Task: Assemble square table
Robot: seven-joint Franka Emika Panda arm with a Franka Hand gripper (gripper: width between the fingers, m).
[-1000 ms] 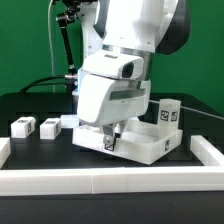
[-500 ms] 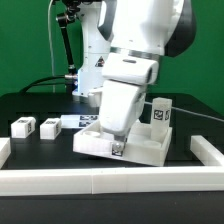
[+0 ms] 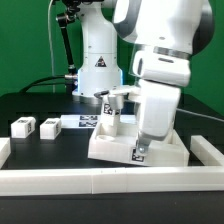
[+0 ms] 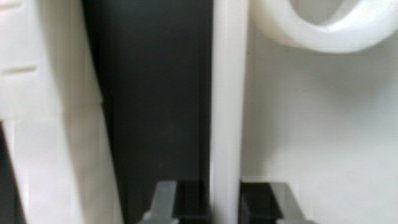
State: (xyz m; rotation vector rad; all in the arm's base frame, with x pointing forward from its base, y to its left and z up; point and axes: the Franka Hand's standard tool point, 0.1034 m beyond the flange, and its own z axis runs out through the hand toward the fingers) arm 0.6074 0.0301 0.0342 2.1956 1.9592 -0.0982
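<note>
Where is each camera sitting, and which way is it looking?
Exterior view: off the arm, outside the border wall, facing the base across the black table; shows the white arm bent over the tabletop.
Wrist view: on the wrist, looking along the end effector; only its dark fingers show, shut on a thin white rim.
Shared: both see the tabletop; the wrist view's rim looks like the white tray's edge, where the arm reaches down.
</note>
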